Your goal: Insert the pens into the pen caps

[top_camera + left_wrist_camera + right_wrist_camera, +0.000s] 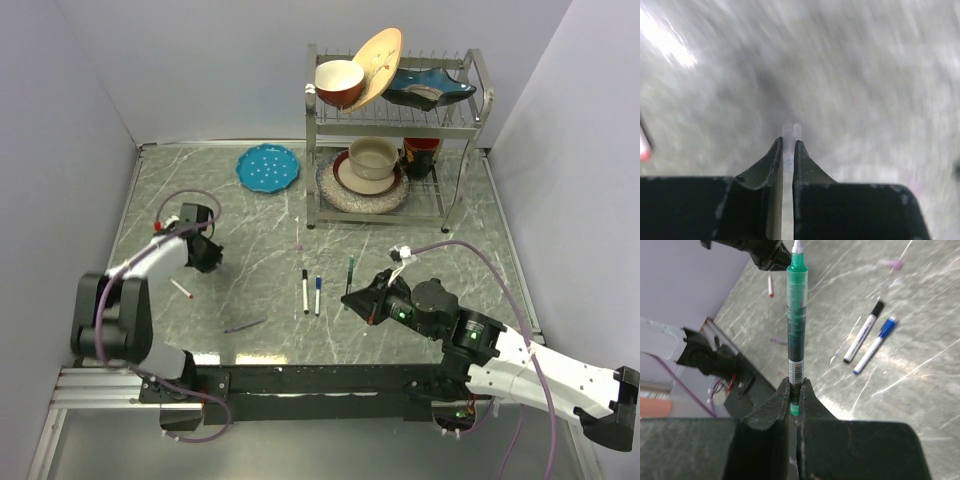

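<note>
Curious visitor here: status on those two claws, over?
Right gripper shut on green pen, tip up. Left gripper pinching small pale piece, blurred. Black pen, blue pen lie between arms.

- Tabletop [250, 215] is a grey-green marble look with pale veins, and there's a bright glare patch on it in the left wrist view.
- Plain pale lavender-grey walls [200, 70] box it in at the back and on both sides.
- Two-tier metal dish rack [400, 122] stands at the back right, loaded with bowls and plates.
- A blue plate [268, 166] lies flat just left of the rack.
</note>
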Controlling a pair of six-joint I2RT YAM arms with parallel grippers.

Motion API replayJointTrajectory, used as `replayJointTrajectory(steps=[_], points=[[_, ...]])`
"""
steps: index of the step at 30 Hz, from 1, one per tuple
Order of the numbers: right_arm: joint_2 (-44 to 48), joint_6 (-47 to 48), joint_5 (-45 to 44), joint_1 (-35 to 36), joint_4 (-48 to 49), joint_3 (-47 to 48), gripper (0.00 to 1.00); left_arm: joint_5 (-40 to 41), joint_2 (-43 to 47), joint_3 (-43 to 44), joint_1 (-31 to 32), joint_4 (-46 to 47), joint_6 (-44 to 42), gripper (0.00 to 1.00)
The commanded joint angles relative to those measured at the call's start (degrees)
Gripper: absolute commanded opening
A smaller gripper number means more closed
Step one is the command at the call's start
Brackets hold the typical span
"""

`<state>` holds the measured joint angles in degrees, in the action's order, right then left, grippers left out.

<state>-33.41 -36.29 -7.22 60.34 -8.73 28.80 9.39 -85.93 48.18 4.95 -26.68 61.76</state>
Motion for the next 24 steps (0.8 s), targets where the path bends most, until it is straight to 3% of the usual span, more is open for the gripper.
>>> replayJointTrajectory(steps=[1, 5, 10, 17, 24], points=[[-0.4, -1.4, 7.0, -0.2, 2.5, -1.0, 0.00, -5.9, 13.6, -4.5, 5.1, 7.1, -8.1, 0.01], [-2.9, -4.0, 13.6, -0.2, 12.2, -4.3, 0.00, -14.6, 25.1, -10.5, 10.1, 18.4, -12.3, 0.01], [-11.7, -5.2, 18.6, 0.0, 19.4, -3.9, 0.00, -25.4, 37.6, -16.7, 11.9, 28.8, -10.8, 0.01], [-22.7, -3.3, 18.6, 1.6, 23.5, 1.3, 0.00, -36.8, 41.9, -21.1, 14.1, 42.7, -7.5, 0.01], [-31.0, -3.3, 18.0, 3.8, 26.0, 5.7, 0.00, -38.6, 44.9, -24.0, 16.1, 50.4, -6.8, 0.01]])
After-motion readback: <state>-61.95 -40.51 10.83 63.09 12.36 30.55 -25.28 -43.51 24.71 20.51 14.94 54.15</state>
